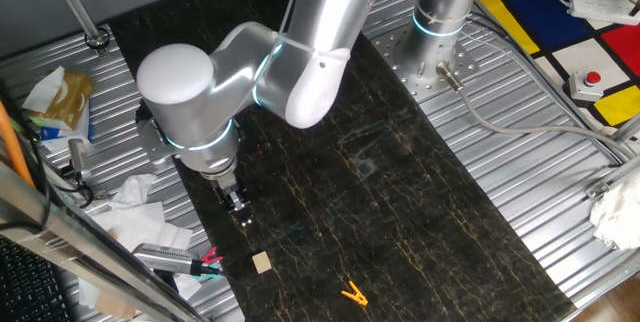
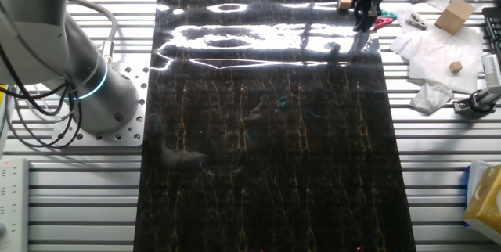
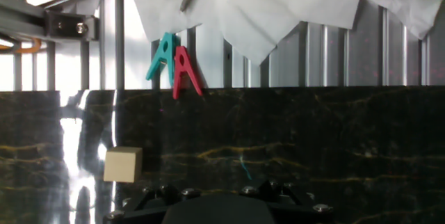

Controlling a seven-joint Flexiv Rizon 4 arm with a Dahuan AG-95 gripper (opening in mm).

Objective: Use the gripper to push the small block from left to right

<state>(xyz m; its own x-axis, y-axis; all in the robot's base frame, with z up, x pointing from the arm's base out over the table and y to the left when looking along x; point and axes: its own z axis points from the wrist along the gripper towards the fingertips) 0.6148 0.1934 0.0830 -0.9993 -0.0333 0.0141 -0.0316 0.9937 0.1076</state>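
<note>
The small block point(image 1: 262, 263), a light tan wooden cube, lies on the dark marble-patterned mat point(image 1: 400, 192) near its front left corner. My gripper point(image 1: 238, 205) hangs just above the mat, a short way up-left of the block and apart from it. Its two black fingers look pressed together with nothing between them. In the other fixed view the block point(image 2: 344, 1) sits just left of the gripper point(image 2: 364, 13). The hand view shows the block point(image 3: 123, 165) at lower left on the mat, with only the black hand housing point(image 3: 215, 209) along the bottom edge and the fingertips hidden.
A yellow clip point(image 1: 353, 293) lies on the mat right of the block. Red and teal clips point(image 3: 177, 64) rest at the mat's edge near crumpled white paper point(image 1: 135, 212). Other wooden blocks point(image 2: 454, 16) sit beyond the mat. A second arm's base point(image 1: 440, 17) stands at the back.
</note>
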